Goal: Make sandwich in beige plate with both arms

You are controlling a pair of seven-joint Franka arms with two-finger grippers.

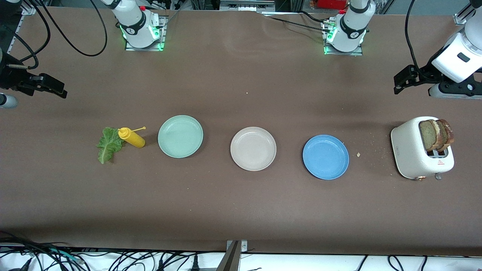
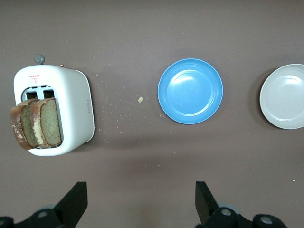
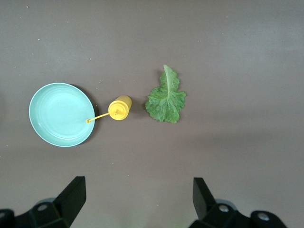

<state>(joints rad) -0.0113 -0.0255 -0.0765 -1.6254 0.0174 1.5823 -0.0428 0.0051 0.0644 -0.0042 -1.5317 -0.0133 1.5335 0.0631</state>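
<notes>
The beige plate (image 1: 253, 148) lies empty at the table's middle, between a blue plate and a mint-green plate; its edge also shows in the left wrist view (image 2: 285, 97). The brown bread slices (image 1: 437, 134) stand upright in a white toaster (image 1: 410, 150) at the left arm's end, and show in the left wrist view (image 2: 35, 124). The green lettuce leaf (image 1: 109, 144) lies flat on the table at the right arm's end, and shows in the right wrist view (image 3: 166, 99). My left gripper (image 1: 401, 81) (image 2: 141, 197) is open and empty, up over bare table beside the toaster. My right gripper (image 1: 56, 88) (image 3: 137, 194) is open and empty, up over bare table beside the lettuce.
A yellow squeeze bottle (image 1: 131, 137) stands upright between the lettuce and the mint-green plate (image 1: 180, 136). The blue plate (image 1: 325, 157) lies between the beige plate and the toaster. Crumbs are scattered beside the toaster.
</notes>
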